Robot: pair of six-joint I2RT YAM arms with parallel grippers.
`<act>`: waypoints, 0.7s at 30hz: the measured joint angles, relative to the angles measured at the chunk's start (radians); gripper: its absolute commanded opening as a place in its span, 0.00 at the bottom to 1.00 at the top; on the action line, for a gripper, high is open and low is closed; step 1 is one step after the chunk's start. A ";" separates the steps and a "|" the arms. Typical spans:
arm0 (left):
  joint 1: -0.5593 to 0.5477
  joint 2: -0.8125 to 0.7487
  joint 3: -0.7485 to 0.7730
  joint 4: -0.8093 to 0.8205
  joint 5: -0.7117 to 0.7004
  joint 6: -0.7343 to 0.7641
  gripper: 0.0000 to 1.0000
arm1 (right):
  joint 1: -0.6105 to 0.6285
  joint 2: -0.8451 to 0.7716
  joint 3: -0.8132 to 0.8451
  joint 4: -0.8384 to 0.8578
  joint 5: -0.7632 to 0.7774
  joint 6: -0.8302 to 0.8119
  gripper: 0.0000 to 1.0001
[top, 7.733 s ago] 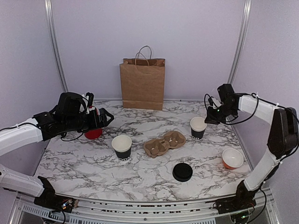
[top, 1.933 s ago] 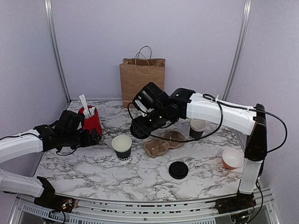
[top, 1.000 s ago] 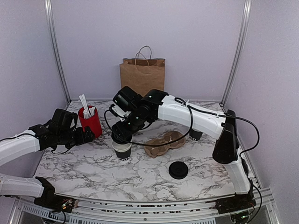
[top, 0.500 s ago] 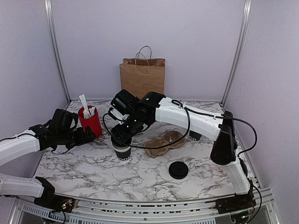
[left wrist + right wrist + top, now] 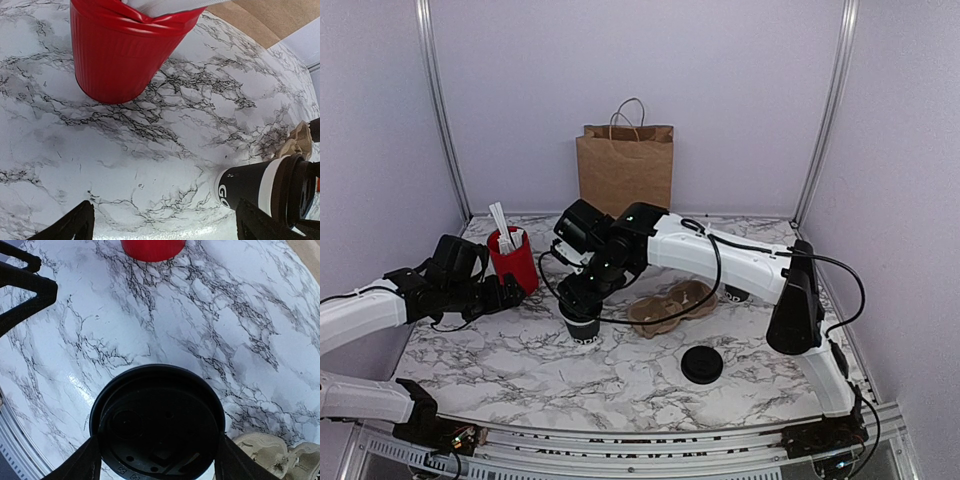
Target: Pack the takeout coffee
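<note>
Little is done: the coffee [image 5: 733, 294] stands unpacked right of the tray [image 5: 668, 305], mostly hidden by the right arm. The right hand [image 5: 157, 460] pinches a lid [image 5: 157, 422] onto the white-topped cup [image 5: 245, 187]; the left hand [image 5: 165, 227] is spread.

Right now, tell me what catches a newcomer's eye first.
The right gripper, its arm stretched far leftward, holds a black lid on a cup left of centre. Then the red holder at far left and the brown bag standing at the back.
</note>
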 measured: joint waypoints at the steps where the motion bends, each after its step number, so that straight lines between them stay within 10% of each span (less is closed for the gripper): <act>1: 0.000 0.003 0.000 0.000 0.001 0.000 0.99 | 0.000 0.002 0.000 -0.002 0.000 0.000 0.73; 21: -0.008 0.043 -0.009 0.062 0.089 -0.008 0.99 | 0.005 0.033 0.026 -0.013 0.005 0.000 0.75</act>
